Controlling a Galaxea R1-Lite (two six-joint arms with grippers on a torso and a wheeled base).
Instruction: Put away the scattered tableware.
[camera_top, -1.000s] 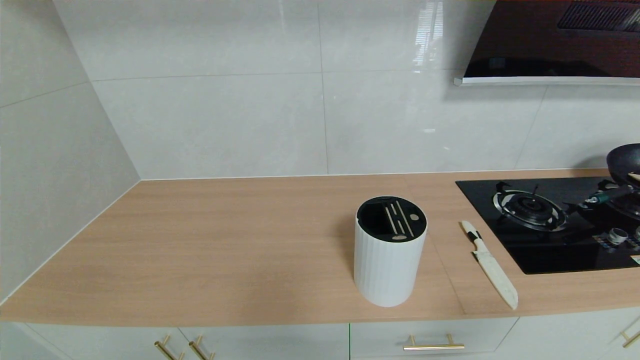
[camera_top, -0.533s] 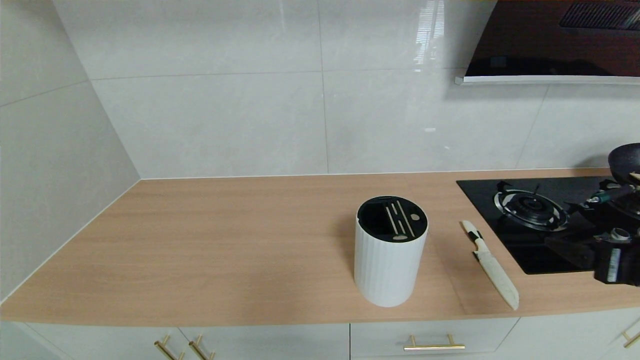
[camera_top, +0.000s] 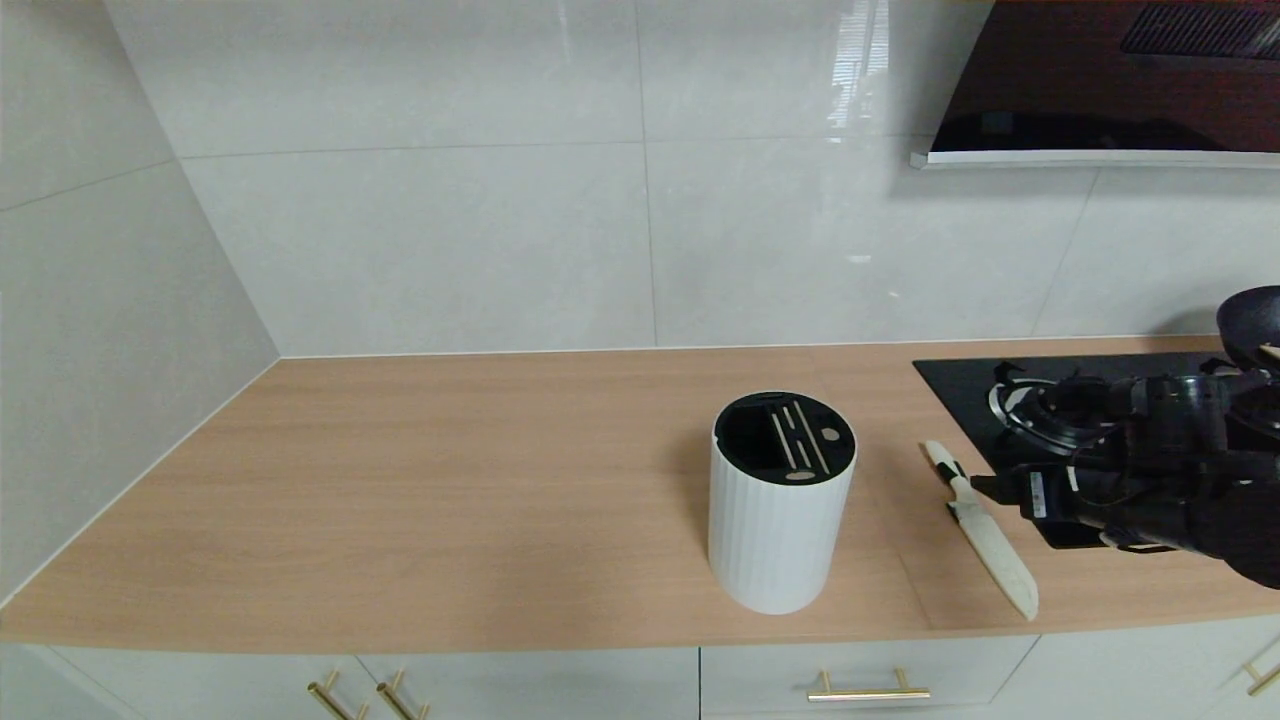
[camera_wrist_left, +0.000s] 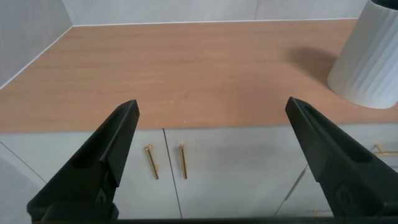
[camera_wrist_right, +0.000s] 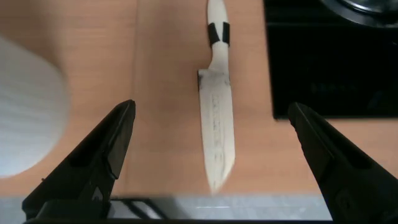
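A knife (camera_top: 981, 535) with a white speckled blade and a white-and-black handle lies flat on the wooden counter (camera_top: 450, 480), between the hob and a white ribbed knife holder (camera_top: 779, 520) with a black slotted top. My right gripper (camera_top: 1050, 505) hangs open above the counter at the hob's near-left corner, just right of the knife. In the right wrist view the knife (camera_wrist_right: 217, 112) lies below, between the spread fingers of that gripper (camera_wrist_right: 211, 112), with the holder (camera_wrist_right: 28, 112) off to one side. My left gripper (camera_wrist_left: 211, 107) is open and holds nothing, in front of the counter's edge, with the holder (camera_wrist_left: 367, 56) beyond it.
A black gas hob (camera_top: 1010, 410) with burners fills the counter's right end; a dark wok (camera_top: 1250, 325) sits on it. A range hood (camera_top: 1100, 80) hangs above. Tiled walls close the back and left. White cabinet fronts with gold handles (camera_top: 868, 690) run below the counter.
My right arm has come in from the right edge, moving left over the hob until its open gripper is beside the knife. Knife and holder have stayed put.
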